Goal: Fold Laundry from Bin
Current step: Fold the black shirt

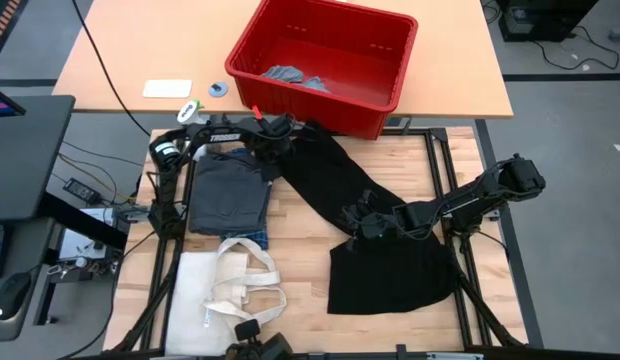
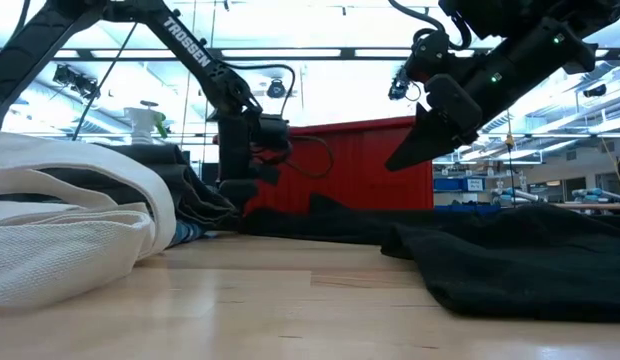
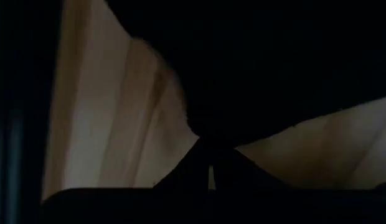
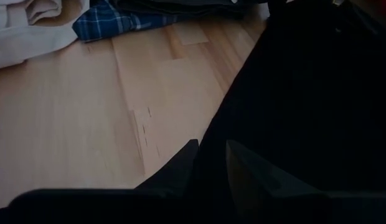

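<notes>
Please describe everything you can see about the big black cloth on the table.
The black cloth is a large, soft, matte garment with no visible print. It lies crumpled on the wooden table, running as a long band from beside the red bin toward the near right, where it widens into a broad patch. The left end effector is at its far end and the right end effector at its middle. It is not folded yet.

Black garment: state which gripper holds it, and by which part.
The left gripper pinches the black garment at its far end beside the red bin; the right gripper hovers above its middle.
</notes>
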### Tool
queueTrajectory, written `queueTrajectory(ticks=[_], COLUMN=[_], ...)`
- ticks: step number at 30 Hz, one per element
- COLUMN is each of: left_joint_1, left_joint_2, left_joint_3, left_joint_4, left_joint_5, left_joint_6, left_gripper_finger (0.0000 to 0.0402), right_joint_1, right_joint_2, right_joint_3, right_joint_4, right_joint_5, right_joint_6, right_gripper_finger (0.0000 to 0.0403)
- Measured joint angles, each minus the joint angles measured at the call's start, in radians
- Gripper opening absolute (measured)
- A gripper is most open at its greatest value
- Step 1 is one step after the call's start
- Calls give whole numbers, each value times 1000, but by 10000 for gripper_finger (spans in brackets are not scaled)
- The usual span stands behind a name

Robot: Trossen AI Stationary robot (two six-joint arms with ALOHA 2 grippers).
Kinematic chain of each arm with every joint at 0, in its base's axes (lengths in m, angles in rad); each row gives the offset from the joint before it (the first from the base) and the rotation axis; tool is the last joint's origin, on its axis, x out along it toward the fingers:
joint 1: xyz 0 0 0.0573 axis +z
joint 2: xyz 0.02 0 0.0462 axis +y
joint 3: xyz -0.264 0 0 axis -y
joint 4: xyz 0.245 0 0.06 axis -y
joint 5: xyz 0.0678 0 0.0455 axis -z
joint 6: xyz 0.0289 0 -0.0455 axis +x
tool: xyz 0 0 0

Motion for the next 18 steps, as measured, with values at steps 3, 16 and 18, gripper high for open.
queueTrajectory(ticks=[3, 16, 18], left_joint_1=[1, -24, -24], left_joint_2=[15, -103, -138], left_joint_3=[2, 2, 2], left_joint_4=[-7, -74, -79], left_joint_5=[-8, -32, -43], left_joint_6=[-8, 43, 43], left_gripper_finger=[56, 168, 169], right_joint_1=[0, 0, 0], right_joint_2=[0, 0, 0], right_joint_3=[0, 0, 0], right_joint_4=[-3, -20, -40], right_joint_5=[-2, 5, 10], right_joint_6=[0, 0, 3], right_gripper_finger=[90, 90, 90])
